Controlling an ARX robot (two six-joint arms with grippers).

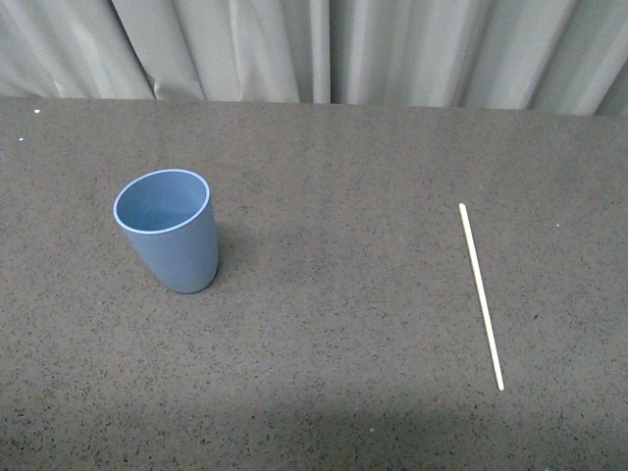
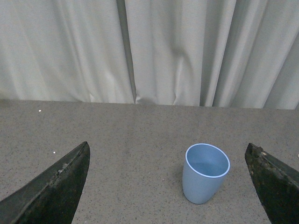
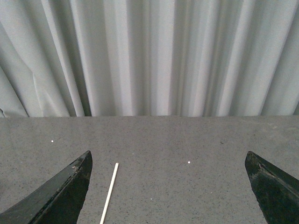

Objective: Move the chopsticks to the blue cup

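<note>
No readable text, label, brand, number or sign appears in any view.

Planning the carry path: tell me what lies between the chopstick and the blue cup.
Only bare tabletop lies between chopstick and blue cup, per front view.

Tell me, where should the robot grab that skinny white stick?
Probably around its middle, from above, with the right pincer closing across it. The chopstick lies flat on the table, long and thin, so a centre grip should balance it.
</note>
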